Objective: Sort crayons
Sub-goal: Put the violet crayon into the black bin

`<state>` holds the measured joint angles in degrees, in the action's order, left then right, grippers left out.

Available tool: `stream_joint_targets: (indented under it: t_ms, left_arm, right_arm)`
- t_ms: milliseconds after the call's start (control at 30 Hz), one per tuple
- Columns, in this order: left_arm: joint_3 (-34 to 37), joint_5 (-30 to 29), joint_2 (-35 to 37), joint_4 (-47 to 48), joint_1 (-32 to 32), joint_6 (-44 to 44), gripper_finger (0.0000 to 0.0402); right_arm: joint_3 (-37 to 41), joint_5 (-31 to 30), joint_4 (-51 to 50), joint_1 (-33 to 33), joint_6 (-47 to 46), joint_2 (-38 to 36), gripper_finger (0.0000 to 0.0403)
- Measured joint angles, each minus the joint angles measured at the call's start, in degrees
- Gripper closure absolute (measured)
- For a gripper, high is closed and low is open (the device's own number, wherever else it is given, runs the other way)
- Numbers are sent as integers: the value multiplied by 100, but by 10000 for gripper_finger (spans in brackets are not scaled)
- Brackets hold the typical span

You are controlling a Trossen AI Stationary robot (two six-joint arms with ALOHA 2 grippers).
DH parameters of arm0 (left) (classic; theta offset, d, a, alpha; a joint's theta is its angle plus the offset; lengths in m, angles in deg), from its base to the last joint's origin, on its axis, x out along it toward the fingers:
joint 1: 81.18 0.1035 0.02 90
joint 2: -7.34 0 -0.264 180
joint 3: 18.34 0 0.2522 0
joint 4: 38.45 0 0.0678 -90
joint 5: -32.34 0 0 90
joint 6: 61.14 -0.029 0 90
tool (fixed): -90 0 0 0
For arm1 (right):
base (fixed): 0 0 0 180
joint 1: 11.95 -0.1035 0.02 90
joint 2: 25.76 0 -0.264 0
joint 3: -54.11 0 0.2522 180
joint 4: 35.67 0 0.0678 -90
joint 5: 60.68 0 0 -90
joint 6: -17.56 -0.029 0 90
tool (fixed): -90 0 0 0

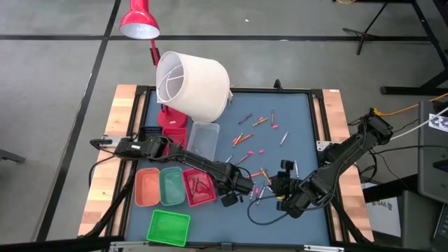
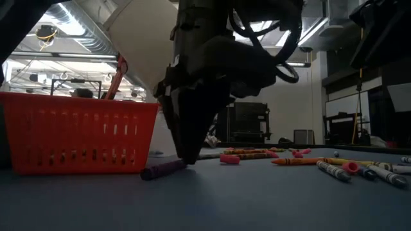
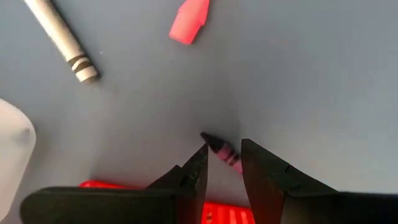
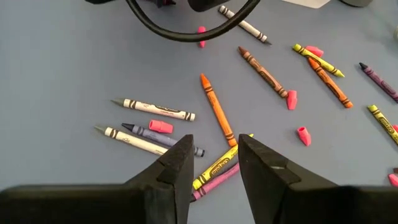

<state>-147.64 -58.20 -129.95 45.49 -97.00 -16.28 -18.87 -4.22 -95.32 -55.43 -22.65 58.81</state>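
Because the left pincer [image 1: 233, 196] sits low on the bench [image 1: 294, 126] just beside the red tray [image 1: 199, 187], the high view suggests that a sideways slip could knock the tray's wall; the right pincer [image 1: 280, 187] hovers near it over a loose cluster of crayons [image 1: 262, 173], and the two arms could foul each other.

At bench height, the left pincer's tips [image 2: 190, 154] touch down on one end of a dark purple crayon [image 2: 164, 169], with the red tray [image 2: 77, 138] just behind; pinching so near the end could make the stick pivot or roll free.

Through the left wrist, the fingers [image 3: 196, 171] stand apart, released, straddling the purple crayon [image 3: 221, 150], which lies slanted across the gap, so closing may skew it.

Through the right wrist, that pincer [image 4: 214, 165] is parted and empty above yellow, orange and pink crayons [image 4: 217, 112]; descending here risks catching several at once.
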Motion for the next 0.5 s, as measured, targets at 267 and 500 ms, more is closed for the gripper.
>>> stream_joint_targets:
  t_ms: [267,500]
  left_arm:
    - [305,73,34,-267,-11,0,321]
    - [411,145,46,-333,-24,0,321]
  right_arm:
    - [0,2,0,0,0,0,279]
    - [0,2,0,0,0,-2,279]
